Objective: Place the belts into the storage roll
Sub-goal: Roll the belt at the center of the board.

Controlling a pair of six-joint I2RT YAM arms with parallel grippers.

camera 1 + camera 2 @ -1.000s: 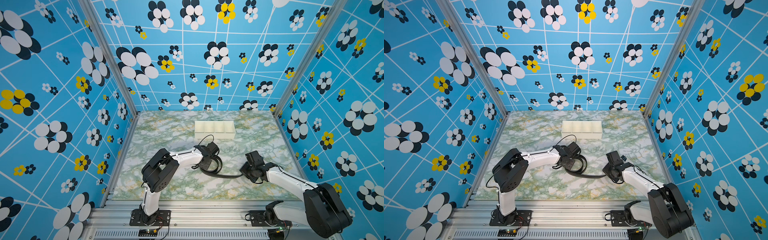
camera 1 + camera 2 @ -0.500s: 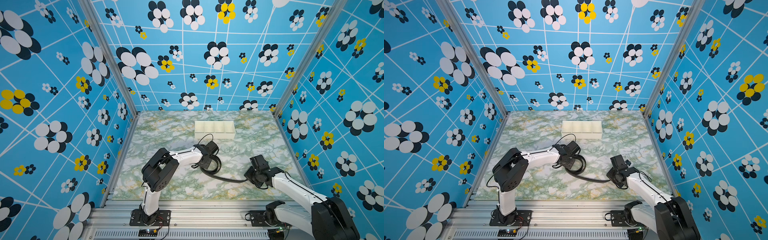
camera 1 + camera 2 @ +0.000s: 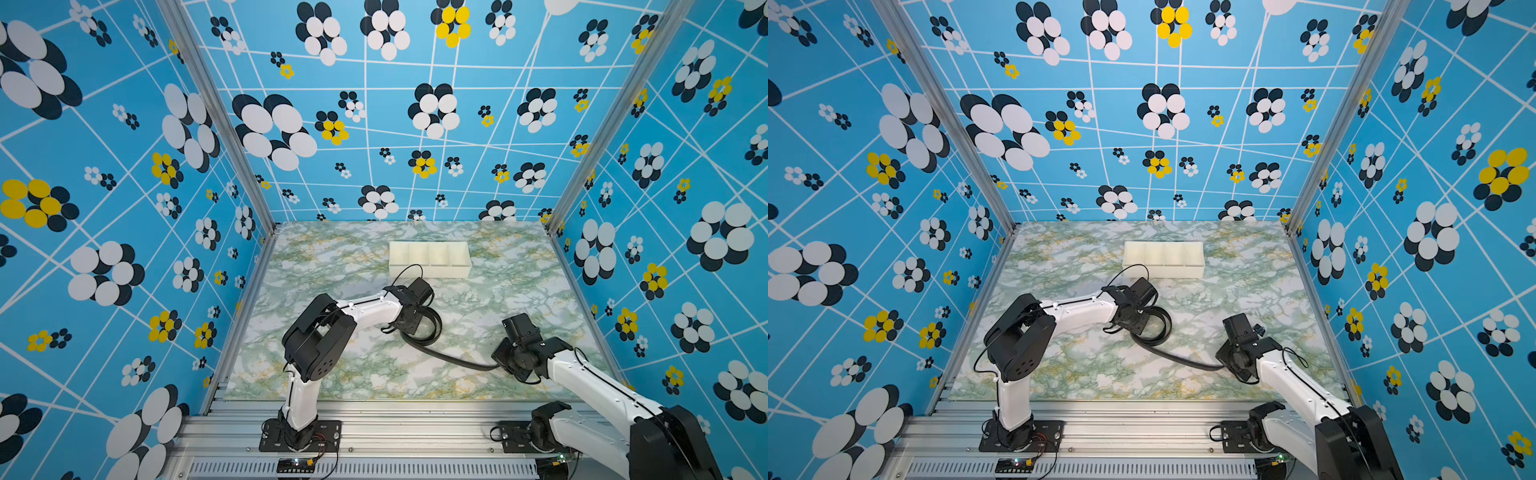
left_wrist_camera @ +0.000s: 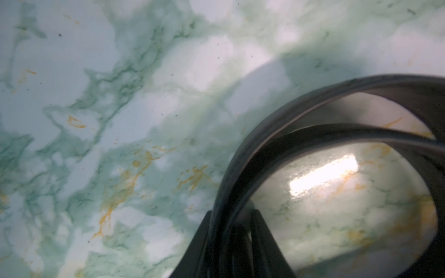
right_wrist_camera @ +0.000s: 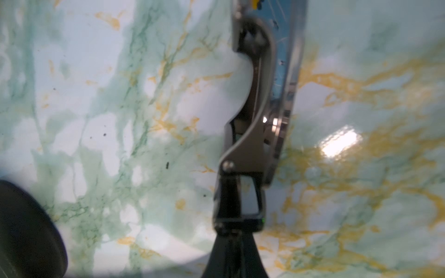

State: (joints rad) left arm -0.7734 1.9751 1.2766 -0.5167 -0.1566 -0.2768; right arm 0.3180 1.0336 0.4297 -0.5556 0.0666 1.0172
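L gripper (image 4: 232,216) pinches belt (image 3: 449,358) coil; R gripper (image 5: 234,238) clamps its buckle (image 5: 255,108) end. Storage roll (image 3: 428,271), well beyond L gripper, looks empty: coiling unfinished, placing not yet done.

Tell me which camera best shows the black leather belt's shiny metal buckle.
Right wrist view: the buckle is close up, at the right gripper. Both top views hide it; left wrist shows only strap loops.

Stacked turns of black belt (image 4: 277,134) pinched in left gripper (image 4: 232,216). Two loops arc away over green-veined marble table (image 4: 120,96). Bright glare patch inside inner loop.
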